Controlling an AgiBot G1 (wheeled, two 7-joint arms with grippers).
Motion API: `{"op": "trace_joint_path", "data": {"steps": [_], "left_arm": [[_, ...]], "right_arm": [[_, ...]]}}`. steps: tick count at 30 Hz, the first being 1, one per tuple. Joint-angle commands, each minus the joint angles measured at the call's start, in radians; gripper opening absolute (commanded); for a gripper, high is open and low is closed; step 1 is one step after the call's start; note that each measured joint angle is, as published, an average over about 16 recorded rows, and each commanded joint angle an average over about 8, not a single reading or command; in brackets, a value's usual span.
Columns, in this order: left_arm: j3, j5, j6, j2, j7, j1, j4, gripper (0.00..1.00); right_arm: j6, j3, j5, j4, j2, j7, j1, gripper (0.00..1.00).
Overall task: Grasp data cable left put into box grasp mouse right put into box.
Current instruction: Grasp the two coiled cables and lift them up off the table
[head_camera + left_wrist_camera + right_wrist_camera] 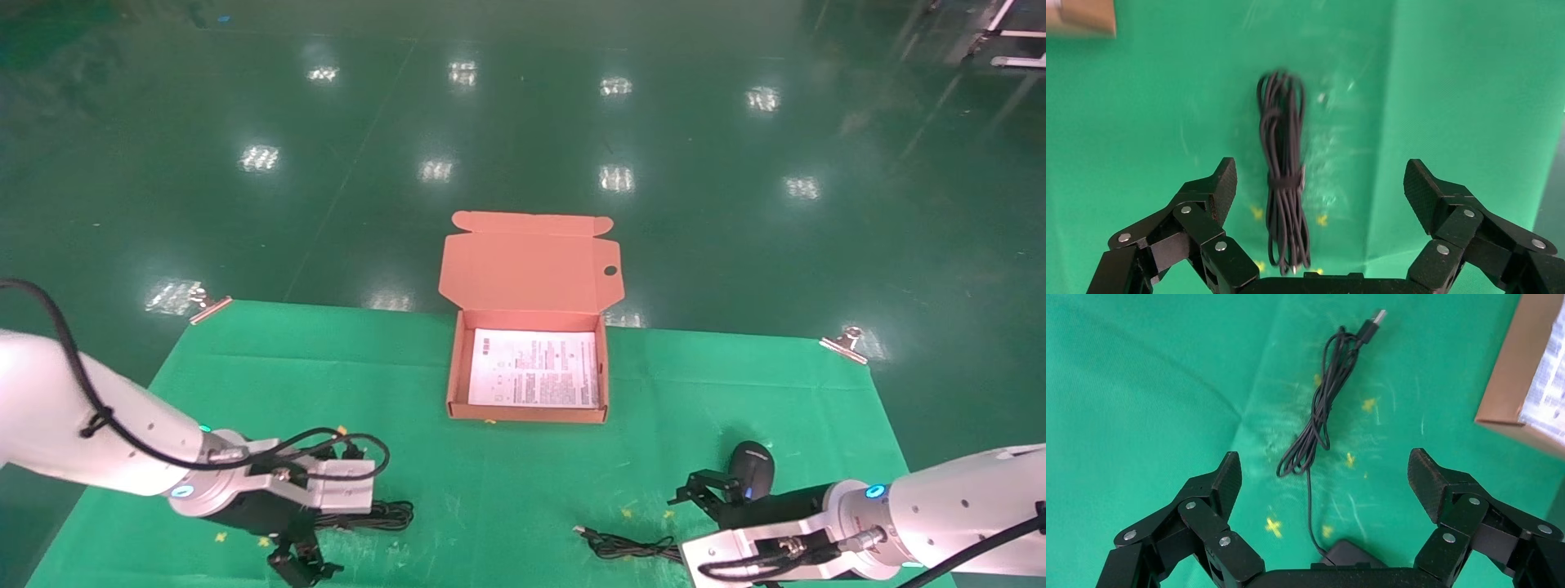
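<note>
Left wrist view settles the geometry: the cable (1283,177) lies flat on the surface, left of centre in the gap of the left gripper (1320,184), its long axis running straight away from the palm, square to the line joining the two fingers (1220,187). Those fingers are spread wide and touch nothing, so closing should catch the bundle across its narrow width once the arm drops, judging by the alignment.

From the head camera, the cable (384,514) sits near and to the left of the box (529,412), by the left gripper (304,559). The mouse (752,467) sits near and to the right of the box, right by the right gripper (699,490), also spread and empty, with the cord (625,545) trailing toward the box side.

Green cloth (507,482) covers the surface, clipped at its far corners; the glossy green floor (523,122) reflects ceiling lights. Only a leaflet (535,367) lies inside the box.
</note>
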Motion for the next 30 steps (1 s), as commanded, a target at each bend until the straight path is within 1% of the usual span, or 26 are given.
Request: {"op": "trace_joint_path", "data": {"steps": [1,5,8,13,21,22,24,25,29,30], "left_arm": [[-0.003,0.005,-0.02,0.012,-0.004,0.002,0.049,1.0],[-0.011,-0.008,-0.05,0.038,0.019,0.0,0.155,1.0],[-0.015,-0.012,-0.073,0.056,0.036,-0.002,0.223,1.0],[-0.019,-0.013,-0.105,0.078,0.059,-0.004,0.305,1.0],[-0.018,-0.006,-0.15,0.108,0.104,-0.01,0.394,0.99],[-0.017,-0.004,-0.155,0.112,0.11,-0.011,0.404,0.93],[-0.016,-0.002,-0.162,0.12,0.121,-0.015,0.424,0.7],[-0.016,-0.001,-0.165,0.123,0.127,-0.018,0.433,0.58],[-0.015,-0.001,-0.173,0.135,0.147,-0.025,0.463,0.08],[-0.015,-0.001,-0.174,0.137,0.152,-0.027,0.47,0.02]], "right_arm": [[0.011,0.004,0.002,-0.023,-0.008,0.029,-0.008,1.0],[0.01,0.011,0.022,-0.113,-0.037,0.059,0.002,1.0],[0.011,0.01,0.027,-0.178,-0.062,0.061,0.013,1.0],[0.027,-0.003,0.012,-0.261,-0.103,0.031,0.025,1.0],[0.075,-0.022,-0.021,-0.361,-0.153,-0.033,0.03,1.0],[0.082,-0.022,-0.023,-0.372,-0.157,-0.04,0.03,1.0],[0.098,-0.025,-0.03,-0.389,-0.165,-0.055,0.028,1.0],[0.106,-0.025,-0.032,-0.397,-0.169,-0.061,0.027,0.92],[0.132,-0.028,-0.04,-0.416,-0.179,-0.081,0.023,0.42],[0.138,-0.028,-0.043,-0.42,-0.181,-0.084,0.022,0.3]]}}
